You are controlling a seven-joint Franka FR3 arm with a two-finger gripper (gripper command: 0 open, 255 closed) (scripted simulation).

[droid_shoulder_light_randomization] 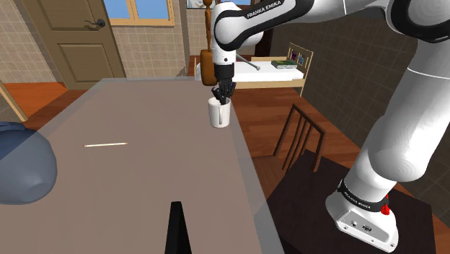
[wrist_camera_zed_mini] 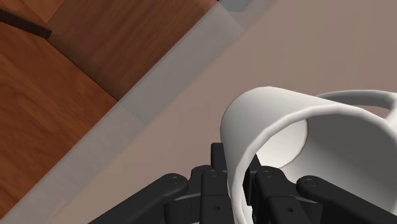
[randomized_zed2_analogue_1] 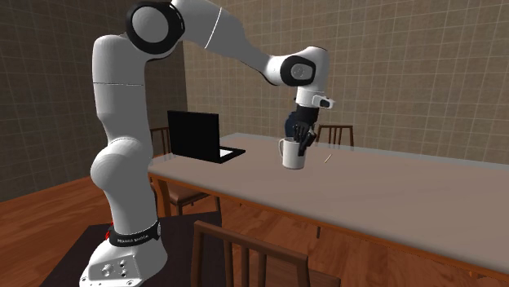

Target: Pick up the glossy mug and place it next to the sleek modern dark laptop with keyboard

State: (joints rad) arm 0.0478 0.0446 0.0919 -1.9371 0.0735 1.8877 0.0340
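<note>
tabletop (droid_shoulder_light_randomization: 144,115); white mug (droid_shoulder_light_randomization: 219,115) in pincer (droid_shoulder_light_randomization: 222,97)

One white mug (droid_shoulder_light_randomization: 220,114), one black laptop (randomized_zed2_analogue_1: 196,137) (lid open), one table (droid_shoulder_light_randomization: 144,180)

Dining room of a home: a long table (droid_shoulder_light_randomization: 144,123) stood on a wood floor (droid_shoulder_light_randomization: 339,144) with wooden chairs (droid_shoulder_light_randomization: 299,133) alongside, and a panelled door (droid_shoulder_light_randomization: 72,40) and window (droid_shoulder_light_randomization: 137,9) at the shoulder view's upper left.
</note>
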